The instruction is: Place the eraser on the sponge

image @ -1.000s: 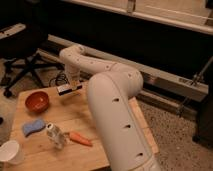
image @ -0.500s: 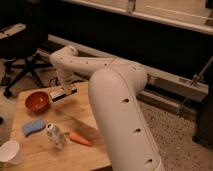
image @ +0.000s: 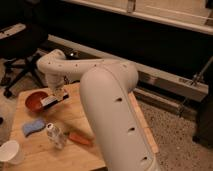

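The eraser [image: 54, 100], a flat black block with a light side strip, hangs above the wooden table [image: 90, 114], right beside the red bowl [image: 35, 101]. My gripper [image: 58, 95] comes down from the white arm and is shut on the eraser. The light-blue sponge [image: 33, 126] lies on the table to the front left of the gripper, apart from the eraser.
A clear plastic bottle [image: 56, 135] lies near the sponge, with an orange carrot [image: 80, 138] to its right. A white cup [image: 11, 151] stands at the front left corner. A black office chair [image: 17, 50] sits beyond the table's left side.
The arm has swung left and toward the front, carrying the eraser from near the table's back edge to beside the red bowl.
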You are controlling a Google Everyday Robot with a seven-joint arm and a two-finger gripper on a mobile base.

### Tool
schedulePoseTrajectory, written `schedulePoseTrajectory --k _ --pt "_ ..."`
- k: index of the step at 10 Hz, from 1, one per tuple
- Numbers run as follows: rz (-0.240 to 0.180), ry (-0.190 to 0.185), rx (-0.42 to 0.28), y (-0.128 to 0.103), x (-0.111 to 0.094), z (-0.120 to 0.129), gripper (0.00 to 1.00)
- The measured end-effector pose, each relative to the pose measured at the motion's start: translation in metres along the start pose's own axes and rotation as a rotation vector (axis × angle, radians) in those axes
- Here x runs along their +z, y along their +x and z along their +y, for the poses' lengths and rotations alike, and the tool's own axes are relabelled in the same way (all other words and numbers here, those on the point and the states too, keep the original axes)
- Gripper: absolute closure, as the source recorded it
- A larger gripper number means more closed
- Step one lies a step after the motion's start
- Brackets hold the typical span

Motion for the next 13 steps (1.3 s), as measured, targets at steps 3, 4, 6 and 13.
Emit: schedulePoseTrajectory --k 3,4,6,13 --pt "-0.026 -0.034 -0.028 -0.034 0.015 -0.008 1.0" --pt "-0.031 -0.04 -0.033 -0.039 0.016 -0.009 1.0" --pt "-0.048 -0.067 -0.059 -0.057 0.014 -0.006 1.0" --pt "-0.059 -0.153 -0.172 -0.097 0.017 0.039 1.0"
